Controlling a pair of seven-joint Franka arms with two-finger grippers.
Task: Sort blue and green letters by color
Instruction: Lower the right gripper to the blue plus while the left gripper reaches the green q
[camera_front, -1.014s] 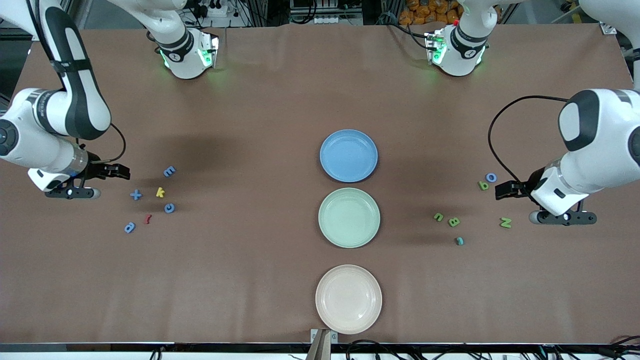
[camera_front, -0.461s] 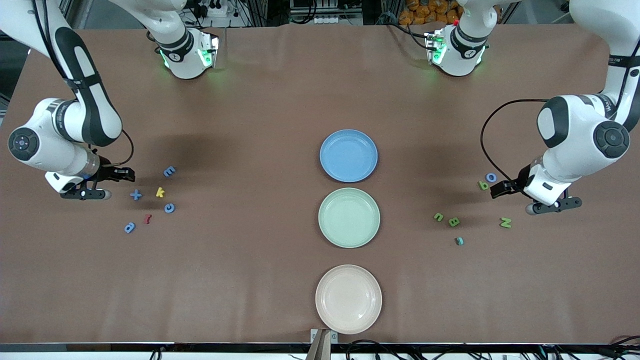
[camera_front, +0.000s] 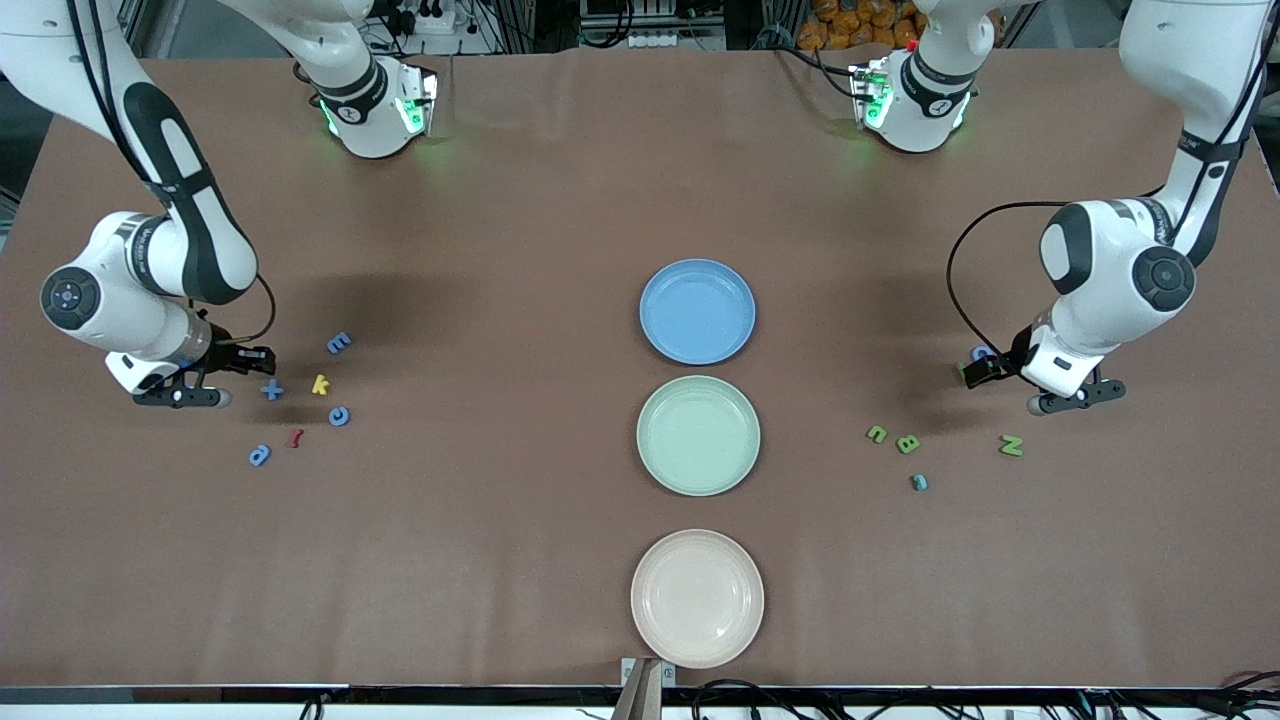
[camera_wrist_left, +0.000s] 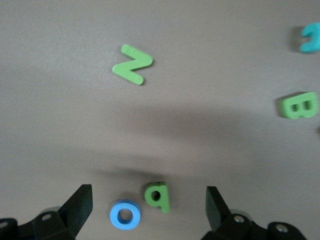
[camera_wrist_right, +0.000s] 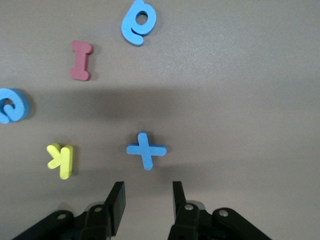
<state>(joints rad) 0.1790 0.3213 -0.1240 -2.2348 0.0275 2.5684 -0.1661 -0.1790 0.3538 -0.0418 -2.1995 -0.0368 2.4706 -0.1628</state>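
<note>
The left gripper (camera_wrist_left: 147, 210), fingers spread wide, hangs over a matte green "b" (camera_wrist_left: 158, 196) and blue ring-shaped "o" (camera_wrist_left: 125, 215). The right gripper (camera_wrist_right: 147, 202), fingers apart with nothing between them, hangs beside a flat blue "+" (camera_wrist_right: 146, 150).

— Where do the plates sit?
— In one row down the middle of the table (camera_front: 520, 200): far plate (camera_front: 697, 311), middle plate (camera_front: 698, 435), near plate (camera_front: 697, 598), none touching.
— And the letters?
— Two clusters. Toward the right arm's end, m (camera_front: 339, 343) lies farthest; plus sign (camera_front: 272, 390) and k (camera_front: 320, 384) lie side by side, with the right gripper (camera_wrist_right: 147, 192) just beside the plus sign; a (camera_front: 260, 456) lies nearest. Toward the left arm's end, the left gripper (camera_wrist_left: 149, 197) hangs over o (camera_wrist_left: 125, 215) and b (camera_wrist_left: 158, 196), which lie just beside each other; n (camera_front: 877, 434), B (camera_front: 908, 443) and N (camera_front: 1011, 445) line up nearer.
</note>
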